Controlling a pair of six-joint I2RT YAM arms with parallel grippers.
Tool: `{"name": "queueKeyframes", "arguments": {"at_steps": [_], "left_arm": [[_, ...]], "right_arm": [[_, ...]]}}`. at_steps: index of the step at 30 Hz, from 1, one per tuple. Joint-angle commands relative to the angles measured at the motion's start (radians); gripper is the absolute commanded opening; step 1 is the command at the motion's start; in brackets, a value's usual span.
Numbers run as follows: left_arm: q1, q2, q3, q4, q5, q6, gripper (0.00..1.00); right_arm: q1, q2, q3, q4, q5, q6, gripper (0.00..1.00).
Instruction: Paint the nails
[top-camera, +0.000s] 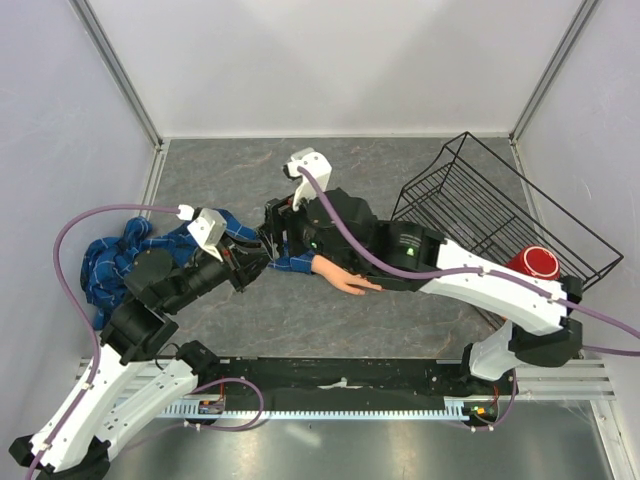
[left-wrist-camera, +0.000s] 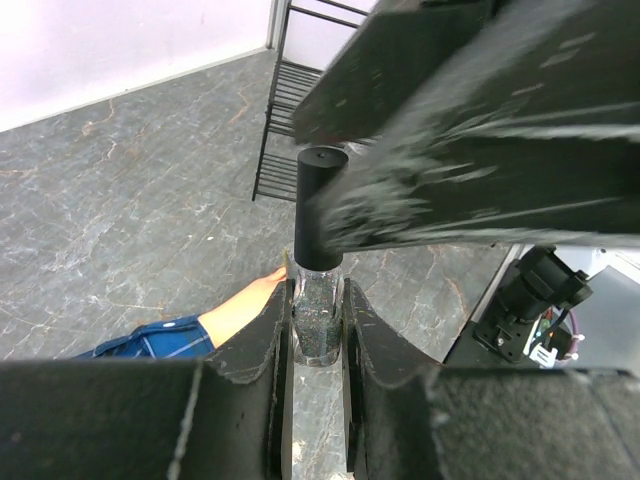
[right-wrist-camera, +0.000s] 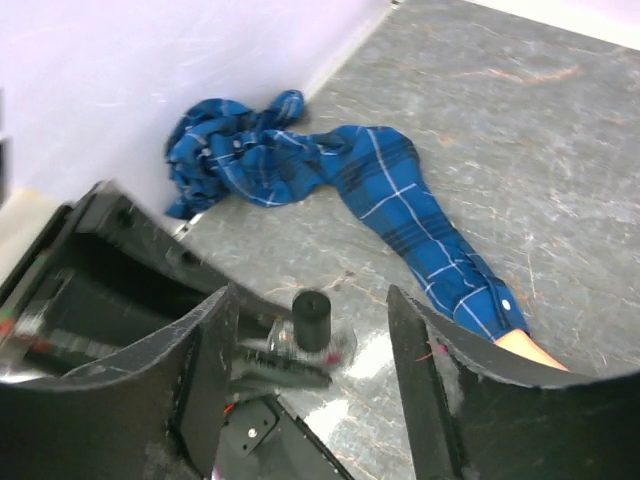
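A small glass bottle (left-wrist-camera: 318, 325) of clear polish with a black cap (left-wrist-camera: 320, 205) stands upright in my left gripper (left-wrist-camera: 317, 292), whose jaws are shut on its body. My right gripper (right-wrist-camera: 312, 372) hangs open above it. The black cap (right-wrist-camera: 311, 320) sits between its wide-apart fingers (right-wrist-camera: 205, 365) and touches neither. The peach mannequin hand (top-camera: 345, 278) lies on the table just right of both grippers and ends a blue plaid sleeve (right-wrist-camera: 400, 215). Its nails are too small to make out. In the top view my right gripper (top-camera: 276, 226) covers the bottle.
A black wire rack (top-camera: 490, 210) lies tilted at the right with a red cup (top-camera: 540, 263) by its near end. The bunched blue plaid sleeve (top-camera: 110, 262) lies against the left wall. White walls close the table's left, back and right.
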Motion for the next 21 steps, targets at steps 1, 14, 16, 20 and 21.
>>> {"name": "queueKeyframes", "arguments": {"at_steps": [1,14,16,20,21], "left_arm": [[-0.002,0.011,0.015,0.022,-0.017,0.053,0.02],[-0.002,0.014,0.024,0.047,0.192,0.014,0.02],[-0.002,0.024,0.027,0.099,0.335,-0.012,0.02],[-0.002,0.057,0.009,0.289,0.738,-0.127,0.02],[-0.002,0.061,0.004,0.333,0.783,-0.188,0.02]], "right_arm": [[0.009,0.056,0.094,-0.076,0.086,0.015,0.60],[0.006,-0.005,-0.047,0.040,-0.126,-0.100,0.00],[-0.008,-0.059,-0.119,0.080,-0.302,-0.154,0.00],[-0.116,-0.161,-0.278,0.239,-0.792,-0.232,0.00],[-0.138,-0.186,-0.306,0.266,-0.886,-0.235,0.00]]}}
